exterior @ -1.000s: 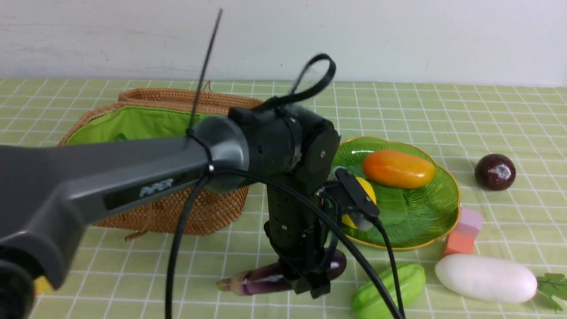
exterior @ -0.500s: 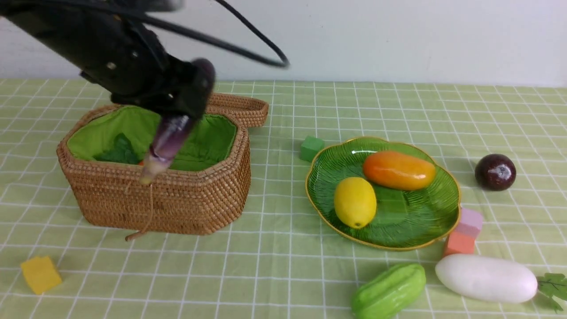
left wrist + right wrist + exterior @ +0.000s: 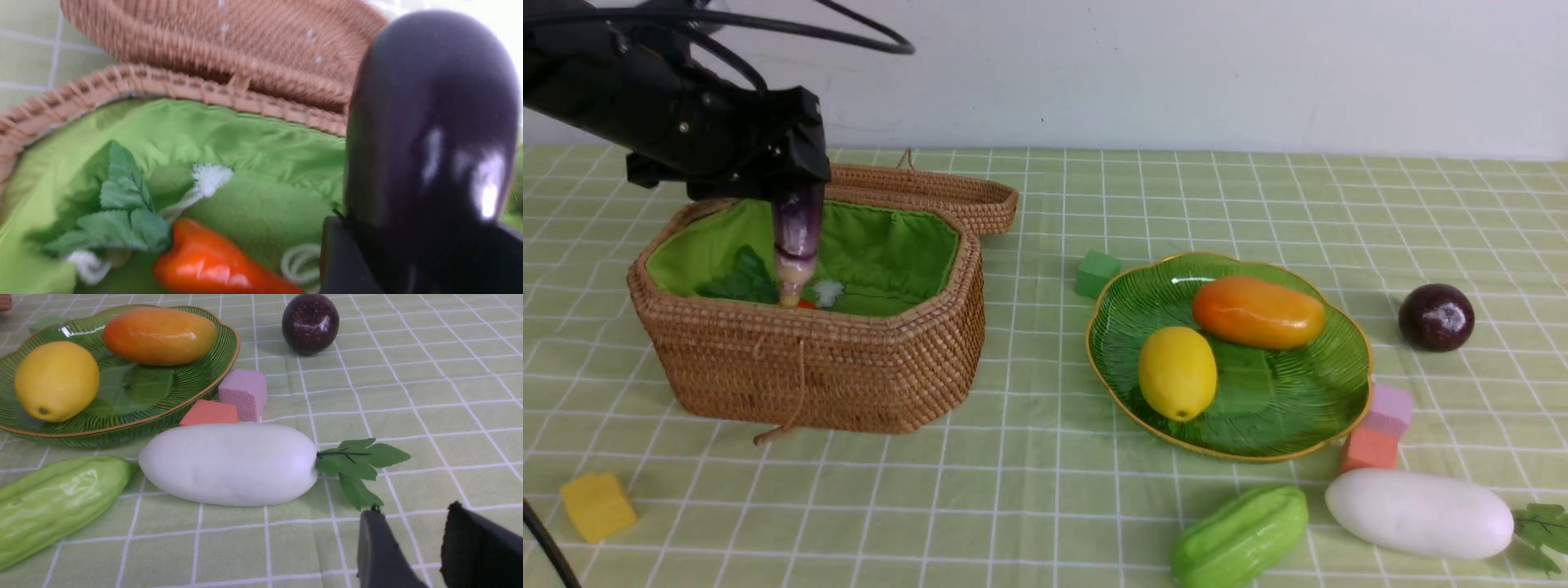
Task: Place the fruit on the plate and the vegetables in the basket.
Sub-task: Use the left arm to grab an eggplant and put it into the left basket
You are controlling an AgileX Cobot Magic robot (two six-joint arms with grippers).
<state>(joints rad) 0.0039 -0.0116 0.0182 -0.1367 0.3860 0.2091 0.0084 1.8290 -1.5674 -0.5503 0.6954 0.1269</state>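
Vertically above the open basket (image 3: 809, 384), eggplant (image 3: 796, 245) gripped by the left end effector (image 3: 796, 194).

Front view wide over table (image 3: 1029, 490); wrist views close; plate (image 3: 1258, 408) shared front/right.

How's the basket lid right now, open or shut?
Open: the lid lies back behind the basket, exposing its green lining and a red-orange vegetable inside.

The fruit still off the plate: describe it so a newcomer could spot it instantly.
Start at the green glass plate, right of the wicker basket. Past its right rim, alone on the checked cloth, sits the dark round fruit. It is the only maroon ball; the lemon and mango lie on the plate.
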